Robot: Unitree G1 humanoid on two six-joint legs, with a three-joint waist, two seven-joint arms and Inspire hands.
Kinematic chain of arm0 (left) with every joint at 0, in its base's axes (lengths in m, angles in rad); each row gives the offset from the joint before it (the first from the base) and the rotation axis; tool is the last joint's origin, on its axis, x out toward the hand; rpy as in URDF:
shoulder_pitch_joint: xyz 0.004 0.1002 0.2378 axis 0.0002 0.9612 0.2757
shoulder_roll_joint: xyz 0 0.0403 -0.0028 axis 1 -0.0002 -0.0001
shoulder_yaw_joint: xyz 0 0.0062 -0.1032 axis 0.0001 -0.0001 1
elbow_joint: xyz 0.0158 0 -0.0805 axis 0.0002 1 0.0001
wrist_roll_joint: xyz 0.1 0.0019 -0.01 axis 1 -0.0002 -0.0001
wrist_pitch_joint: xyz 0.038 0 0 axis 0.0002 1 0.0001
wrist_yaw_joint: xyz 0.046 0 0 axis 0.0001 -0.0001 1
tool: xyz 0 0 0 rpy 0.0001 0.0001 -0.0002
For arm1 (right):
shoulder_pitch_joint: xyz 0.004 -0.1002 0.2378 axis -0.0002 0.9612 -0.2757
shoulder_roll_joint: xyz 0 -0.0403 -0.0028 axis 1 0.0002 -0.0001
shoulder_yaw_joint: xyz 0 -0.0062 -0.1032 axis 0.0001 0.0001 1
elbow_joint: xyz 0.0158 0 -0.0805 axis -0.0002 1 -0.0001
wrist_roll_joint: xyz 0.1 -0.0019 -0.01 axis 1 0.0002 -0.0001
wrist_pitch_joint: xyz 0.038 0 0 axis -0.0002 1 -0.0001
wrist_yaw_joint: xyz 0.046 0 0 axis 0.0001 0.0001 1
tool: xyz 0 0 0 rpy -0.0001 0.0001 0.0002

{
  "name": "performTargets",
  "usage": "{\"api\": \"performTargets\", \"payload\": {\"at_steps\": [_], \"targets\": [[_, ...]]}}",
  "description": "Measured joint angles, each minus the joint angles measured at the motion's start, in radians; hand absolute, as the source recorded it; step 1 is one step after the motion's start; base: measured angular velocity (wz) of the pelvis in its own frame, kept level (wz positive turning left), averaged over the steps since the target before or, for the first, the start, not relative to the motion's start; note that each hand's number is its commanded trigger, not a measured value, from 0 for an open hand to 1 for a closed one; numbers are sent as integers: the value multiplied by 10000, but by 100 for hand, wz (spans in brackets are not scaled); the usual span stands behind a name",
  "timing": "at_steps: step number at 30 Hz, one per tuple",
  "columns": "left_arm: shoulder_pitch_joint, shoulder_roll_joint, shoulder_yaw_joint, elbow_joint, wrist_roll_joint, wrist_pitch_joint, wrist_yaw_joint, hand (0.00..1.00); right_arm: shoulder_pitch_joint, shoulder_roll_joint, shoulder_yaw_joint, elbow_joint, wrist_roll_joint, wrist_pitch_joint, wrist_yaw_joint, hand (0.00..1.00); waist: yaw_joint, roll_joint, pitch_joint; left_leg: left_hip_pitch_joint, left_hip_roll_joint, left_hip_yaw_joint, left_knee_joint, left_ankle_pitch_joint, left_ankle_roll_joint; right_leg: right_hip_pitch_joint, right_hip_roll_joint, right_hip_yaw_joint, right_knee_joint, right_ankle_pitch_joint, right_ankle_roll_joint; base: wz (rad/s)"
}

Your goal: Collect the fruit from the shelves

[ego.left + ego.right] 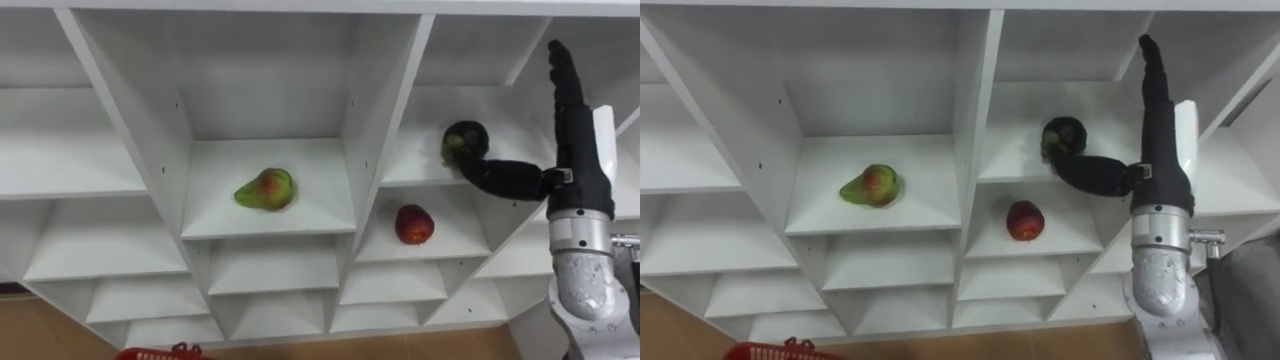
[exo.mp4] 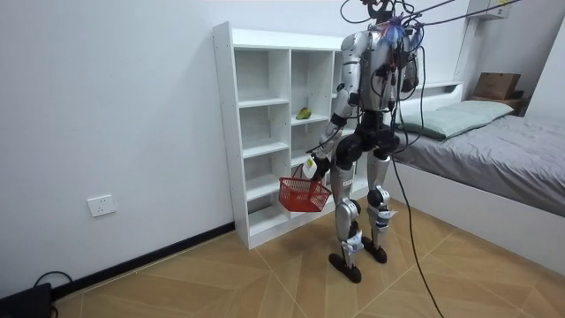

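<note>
Right hand [image 1: 577,165] is raised inside the right-column compartment of the white closet [image 1: 385,90]. It is released: fingers [image 1: 562,80] straight toward 12 o'clock, thumb extended toward 9 o'clock with its tip touching a dark fruit [image 1: 466,137] on that shelf. A red apple [image 1: 414,224] lies one shelf lower, at 8 o'clock from the palm. A green-red pear [image 1: 266,189] lies in the adjacent column, at 9 o'clock. Left hand [image 2: 312,166] is low, closed on the red basket's handle.
</note>
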Motion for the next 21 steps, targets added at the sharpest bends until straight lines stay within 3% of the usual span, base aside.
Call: {"api": "performTargets", "payload": {"at_steps": [21], "targets": [[-41, -117, 420, -34, 411, 46, -252, 100, -646, 2, -15, 354, -642, 77, 683, 0, 245, 11, 6, 34, 1, -66, 0, 2, -2, 54, -12, -95, 5, 4, -5, 1]]}}
